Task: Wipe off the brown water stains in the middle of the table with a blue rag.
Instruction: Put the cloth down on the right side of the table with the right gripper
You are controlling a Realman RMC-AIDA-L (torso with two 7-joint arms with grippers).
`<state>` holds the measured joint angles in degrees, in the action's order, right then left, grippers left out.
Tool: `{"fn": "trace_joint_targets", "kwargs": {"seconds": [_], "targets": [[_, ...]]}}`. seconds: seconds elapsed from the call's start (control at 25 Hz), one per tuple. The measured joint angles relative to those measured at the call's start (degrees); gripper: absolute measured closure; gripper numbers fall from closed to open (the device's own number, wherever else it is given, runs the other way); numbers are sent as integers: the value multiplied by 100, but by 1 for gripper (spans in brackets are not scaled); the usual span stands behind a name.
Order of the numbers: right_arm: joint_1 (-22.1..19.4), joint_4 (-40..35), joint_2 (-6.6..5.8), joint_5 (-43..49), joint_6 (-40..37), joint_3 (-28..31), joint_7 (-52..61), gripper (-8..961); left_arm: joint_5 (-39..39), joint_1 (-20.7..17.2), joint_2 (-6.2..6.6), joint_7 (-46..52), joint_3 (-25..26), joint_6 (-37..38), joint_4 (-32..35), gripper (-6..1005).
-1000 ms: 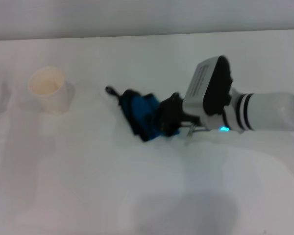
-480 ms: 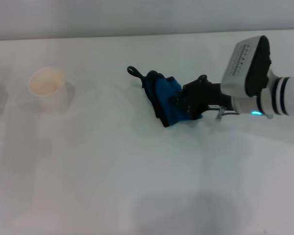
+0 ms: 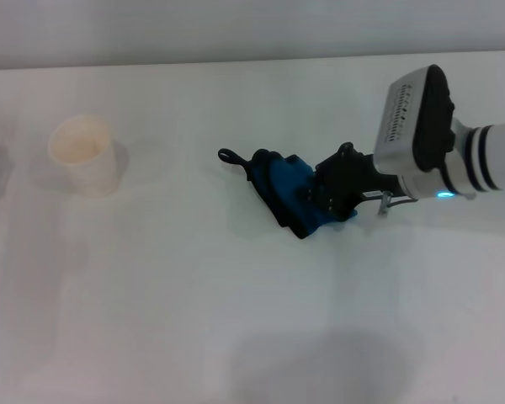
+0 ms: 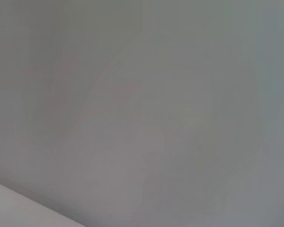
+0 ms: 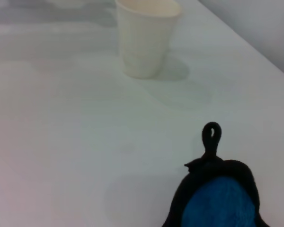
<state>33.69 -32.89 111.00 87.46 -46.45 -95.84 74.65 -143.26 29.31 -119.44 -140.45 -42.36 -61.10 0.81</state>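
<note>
The right pincer (image 3: 326,199) is clenched on the blue rag (image 3: 288,195), pressing it flat on the white worktop (image 3: 236,320) near its middle, loop tab toward the cream paper cup (image 3: 82,154) at the left side. A faint shadow lies by the cup.

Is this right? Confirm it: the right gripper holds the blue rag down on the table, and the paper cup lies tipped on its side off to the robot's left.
Not quite. The paper cup stands upright with its mouth up, as the head view and the right wrist view show. The rest holds: the right gripper holds the blue rag on the table, and the cup is off to the robot's left.
</note>
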Motion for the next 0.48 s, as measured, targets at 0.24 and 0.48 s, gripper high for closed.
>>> {"fn": "trace_joint_targets", "kwargs": {"seconds": [0.24, 0.48], "targets": [[4, -58, 315, 616, 212, 425, 72, 858, 0, 4, 0, 14, -1, -32, -11, 138], [-131, -240, 429, 896, 376, 483, 180, 858, -5, 4, 1, 22, 0, -33, -11, 138]]}}
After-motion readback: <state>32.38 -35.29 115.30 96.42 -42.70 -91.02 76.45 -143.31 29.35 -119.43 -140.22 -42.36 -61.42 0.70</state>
